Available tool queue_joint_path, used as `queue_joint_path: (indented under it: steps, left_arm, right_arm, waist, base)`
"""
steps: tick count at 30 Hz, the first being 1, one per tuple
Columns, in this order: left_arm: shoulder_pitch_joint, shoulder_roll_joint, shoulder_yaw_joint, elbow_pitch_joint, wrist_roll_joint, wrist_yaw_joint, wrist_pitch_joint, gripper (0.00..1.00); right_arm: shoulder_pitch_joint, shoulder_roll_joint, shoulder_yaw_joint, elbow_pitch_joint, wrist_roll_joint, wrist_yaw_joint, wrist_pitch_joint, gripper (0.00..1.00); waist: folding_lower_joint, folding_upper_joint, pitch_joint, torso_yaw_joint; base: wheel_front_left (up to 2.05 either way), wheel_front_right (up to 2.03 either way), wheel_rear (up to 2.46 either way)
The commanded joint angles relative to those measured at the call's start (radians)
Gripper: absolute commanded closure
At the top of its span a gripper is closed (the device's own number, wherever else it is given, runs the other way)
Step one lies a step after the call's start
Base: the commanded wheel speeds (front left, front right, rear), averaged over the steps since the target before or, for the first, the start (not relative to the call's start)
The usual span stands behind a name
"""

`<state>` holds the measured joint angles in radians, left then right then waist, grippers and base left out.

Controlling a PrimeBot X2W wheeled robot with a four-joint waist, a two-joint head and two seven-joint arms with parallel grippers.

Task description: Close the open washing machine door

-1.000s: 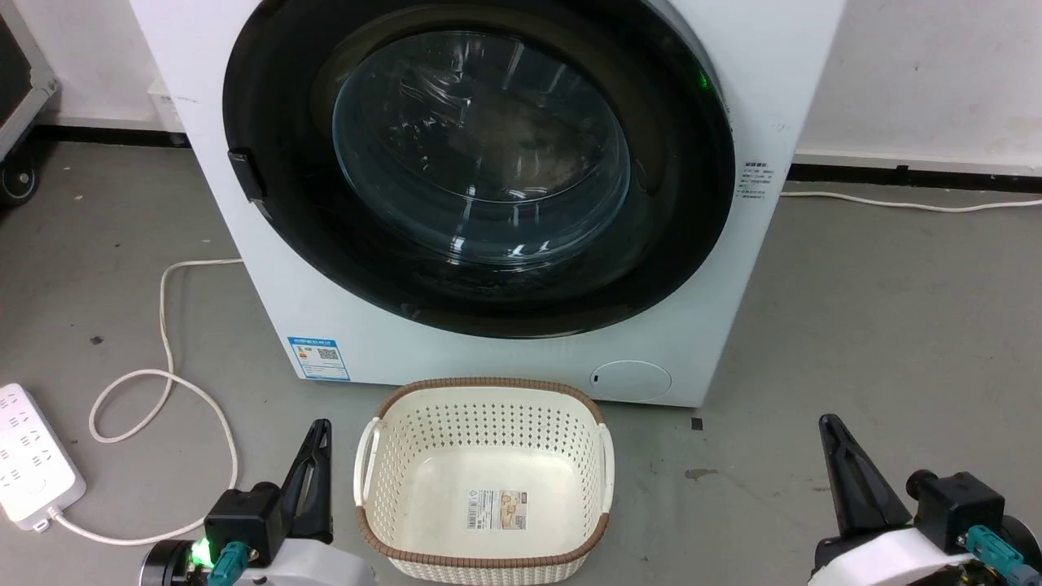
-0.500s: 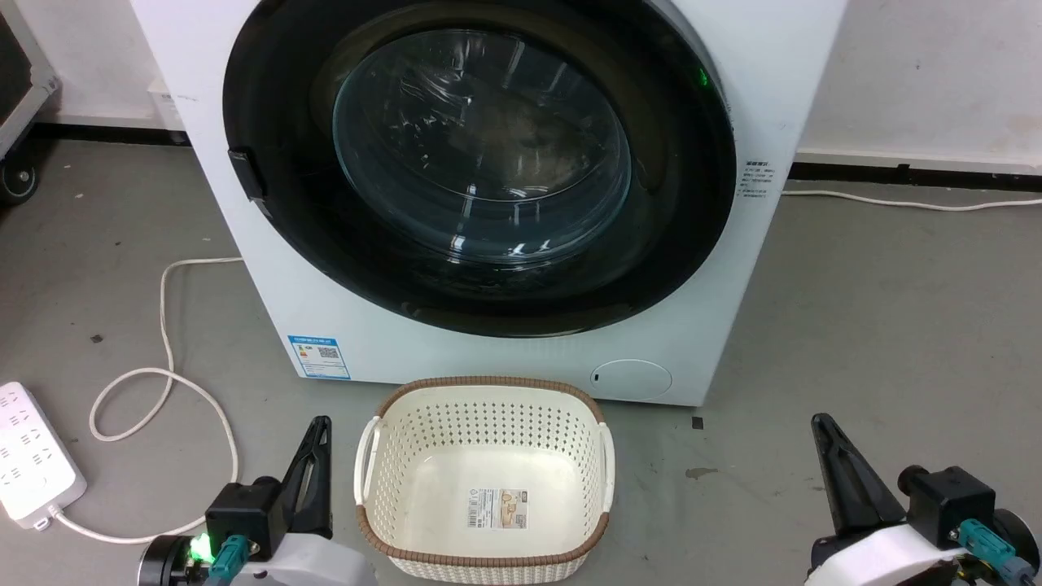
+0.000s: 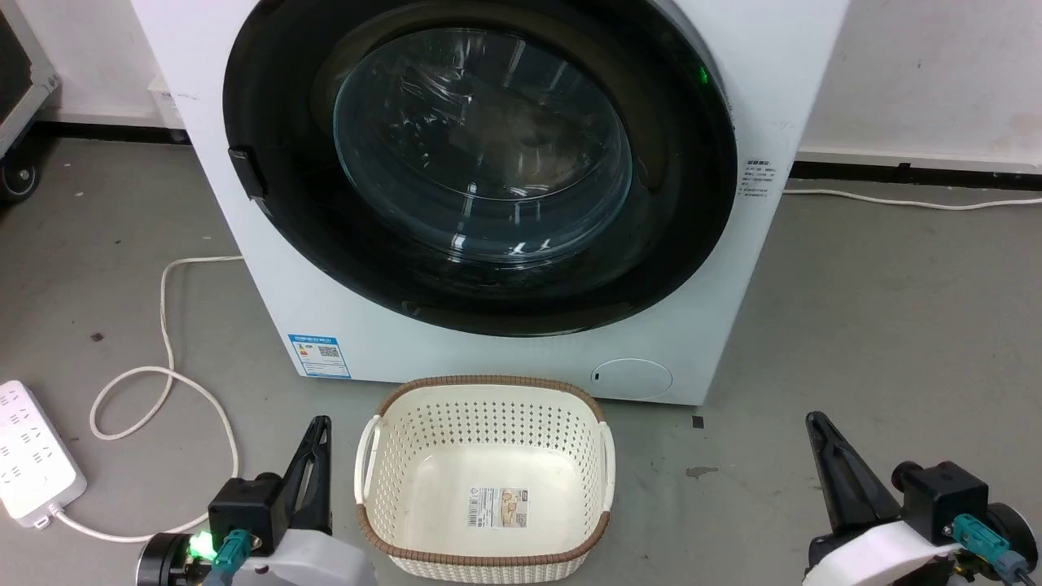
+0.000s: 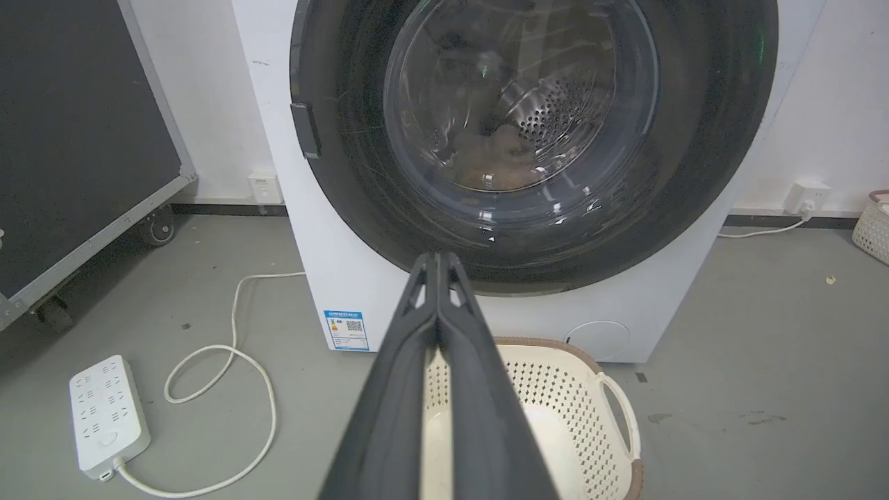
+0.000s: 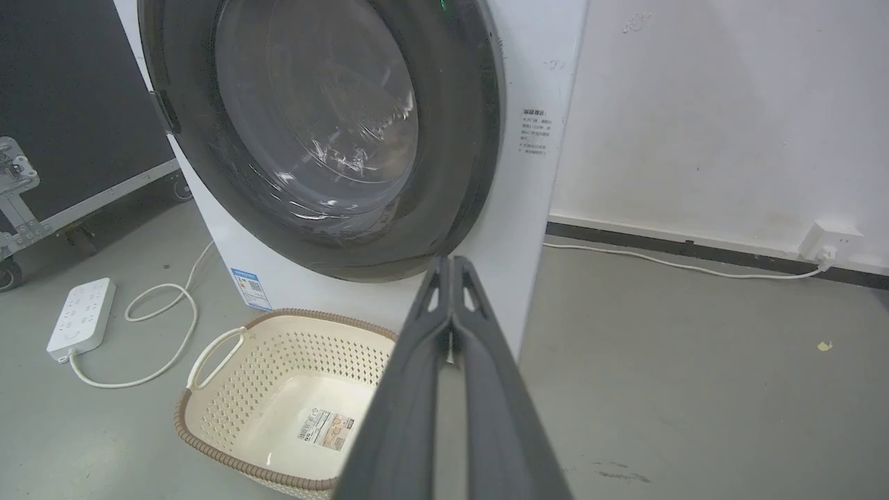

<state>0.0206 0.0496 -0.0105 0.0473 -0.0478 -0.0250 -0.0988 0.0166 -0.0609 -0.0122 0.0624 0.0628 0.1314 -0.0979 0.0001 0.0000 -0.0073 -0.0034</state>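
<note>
The white washing machine (image 3: 456, 358) stands in front of me on the grey floor. Its round black-rimmed door (image 3: 281, 220) with the bulging glass window (image 3: 482, 146) lies flat against the machine's front, and I see no gap along its edge. The steel drum shows through the glass (image 4: 521, 104). My left gripper (image 3: 320, 425) is low at the lower left, shut and empty, well short of the machine. My right gripper (image 3: 814, 420) is at the lower right, also shut and empty. In each wrist view the two fingers are pressed together (image 4: 437, 258) (image 5: 449, 261).
A cream perforated basket (image 3: 485, 384) sits empty on the floor between my grippers, close to the machine's base. A white power strip (image 3: 32, 464) and its looped cable (image 3: 163, 382) lie at the left. A black wheeled case (image 4: 76, 139) stands further left.
My right gripper has shifted slightly left and up in the head view. The left gripper, the door and the basket stay where they were.
</note>
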Motion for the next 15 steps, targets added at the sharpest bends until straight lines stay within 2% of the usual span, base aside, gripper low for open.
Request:
queue_joint_path:
  steps: [1, 15]
  left_arm:
    - [-0.011, 0.0, 0.004, -0.008, 0.008, 0.005, 0.005, 1.0]
    - [-0.015, 0.0, 0.006, -0.022, 0.022, 0.012, 0.038, 1.0]
  right_arm:
    - [-0.009, 0.005, 0.002, -0.009, -0.009, 0.0, 0.007, 1.0]
    - [-0.012, 0.007, 0.006, -0.028, -0.028, -0.001, 0.039, 1.0]
  waist:
    - [-0.0001, 0.0, 0.0, 0.0]
    - [-0.0001, 0.0, 0.003, 0.001]
  base:
    - [0.0, 0.0, 0.0]
    - [0.0, 0.0, 0.0]
